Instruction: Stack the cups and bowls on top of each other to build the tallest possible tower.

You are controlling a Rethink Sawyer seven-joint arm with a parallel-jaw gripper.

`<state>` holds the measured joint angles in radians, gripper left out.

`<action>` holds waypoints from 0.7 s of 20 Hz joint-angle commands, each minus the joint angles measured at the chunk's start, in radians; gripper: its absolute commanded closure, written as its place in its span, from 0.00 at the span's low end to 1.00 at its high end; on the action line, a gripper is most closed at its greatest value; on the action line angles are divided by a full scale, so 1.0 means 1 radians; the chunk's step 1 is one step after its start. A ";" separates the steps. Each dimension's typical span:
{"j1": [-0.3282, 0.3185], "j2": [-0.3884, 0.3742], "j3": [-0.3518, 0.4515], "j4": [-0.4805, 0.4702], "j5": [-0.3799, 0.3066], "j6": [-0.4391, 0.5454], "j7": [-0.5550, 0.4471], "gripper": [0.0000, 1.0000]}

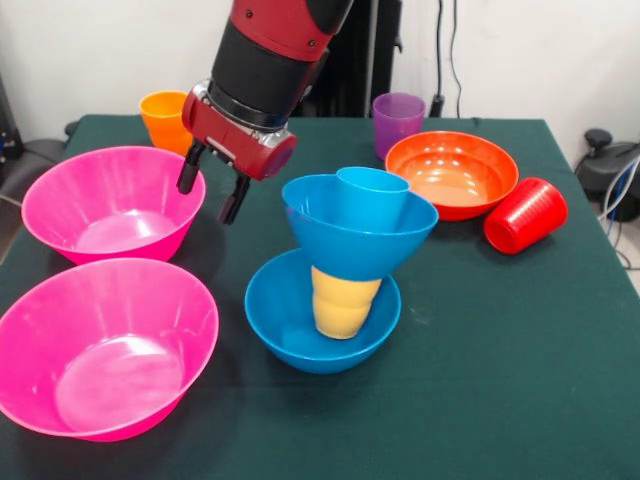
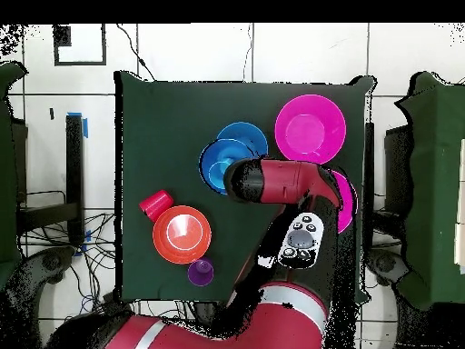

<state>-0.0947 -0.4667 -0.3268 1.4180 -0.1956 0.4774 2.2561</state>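
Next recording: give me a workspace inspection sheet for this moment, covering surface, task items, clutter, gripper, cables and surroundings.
Surface: dark green cloth-covered table, flat.
Tower: lower blue plastic bowl holds an upright yellow plastic cup; the upper blue bowl sits tilted on it, with a light blue cup inside.
Loose bowls: two large pink bowls, upright; shallow orange-red bowl, upright.
Loose cups: orange cup and purple cup standing; red cup on its side.
Clutter: nothing seen.
Gripper: black fingers open, empty, hanging between the farther pink bowl and the tower.
Cables: several on the floor, off the table.
Surroundings: white wall, tiled floor.
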 commanded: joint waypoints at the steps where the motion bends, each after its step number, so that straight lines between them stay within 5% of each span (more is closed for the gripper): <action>1: 0.031 0.028 0.090 0.031 -0.025 0.059 0.008 0.00; 11: 0.035 0.029 0.089 0.015 -0.024 0.073 0.001 0.00; 14: 0.051 -0.001 0.076 -0.017 -0.030 0.152 -0.035 0.00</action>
<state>-0.0788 -0.4762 -0.3268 1.4180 -0.1956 0.4820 2.2561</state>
